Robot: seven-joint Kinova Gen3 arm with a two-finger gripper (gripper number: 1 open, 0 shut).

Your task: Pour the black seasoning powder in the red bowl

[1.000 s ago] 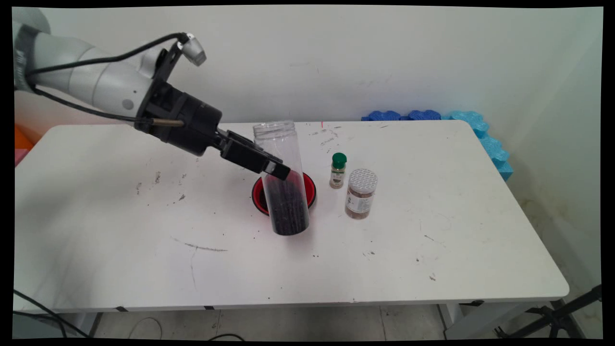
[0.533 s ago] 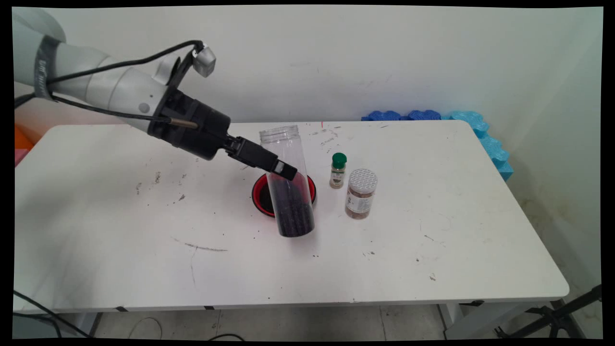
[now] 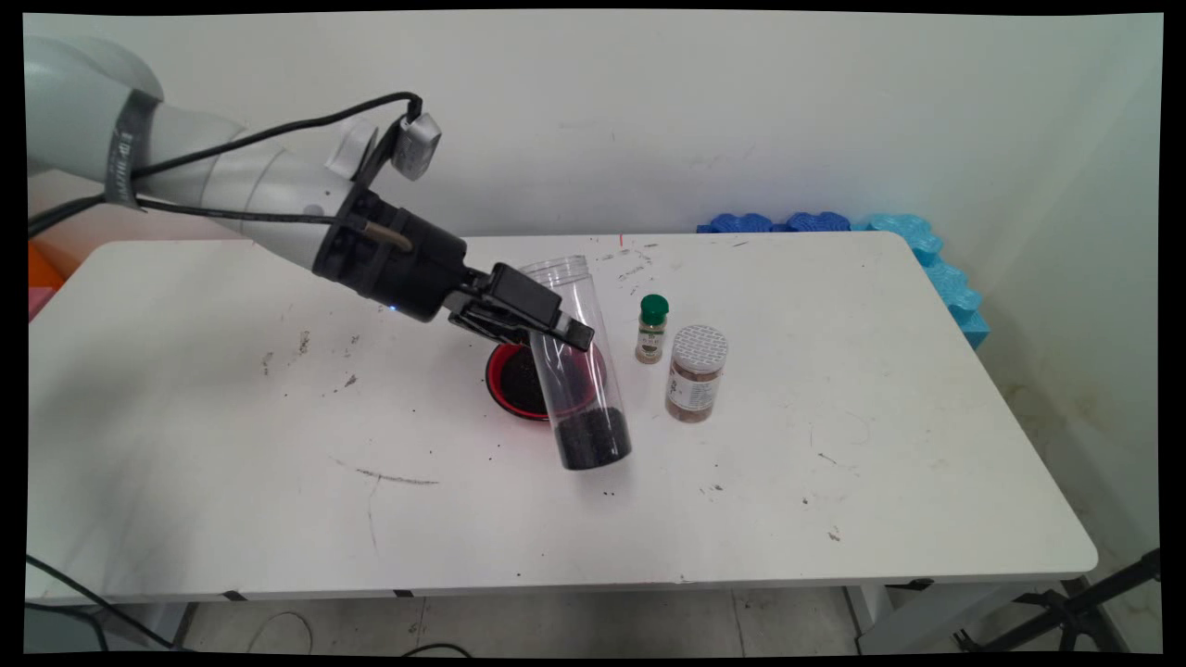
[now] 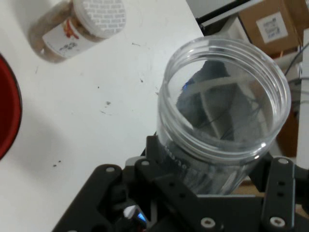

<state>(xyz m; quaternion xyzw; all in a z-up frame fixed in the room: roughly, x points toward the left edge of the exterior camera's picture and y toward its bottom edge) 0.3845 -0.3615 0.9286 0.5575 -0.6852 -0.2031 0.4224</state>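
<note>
So the pincer [image 3: 547, 326] is clamped on a tall clear jar [image 3: 579, 361] above mid-height, near the middle of the frame; jar's tilted, open mouth toward the upper left, dark grains sitting in its bottom end just above the table [image 3: 834, 482]; the red bowl [image 3: 510, 380] with dark stuff in it sits right behind the jar; to the right there's a small green-capped bottle [image 3: 652, 329] and a white-lidded spice jar [image 3: 695, 373], side by side, upright; blue foam pieces [image 3: 927, 255] at the table's upper right edge.
</note>
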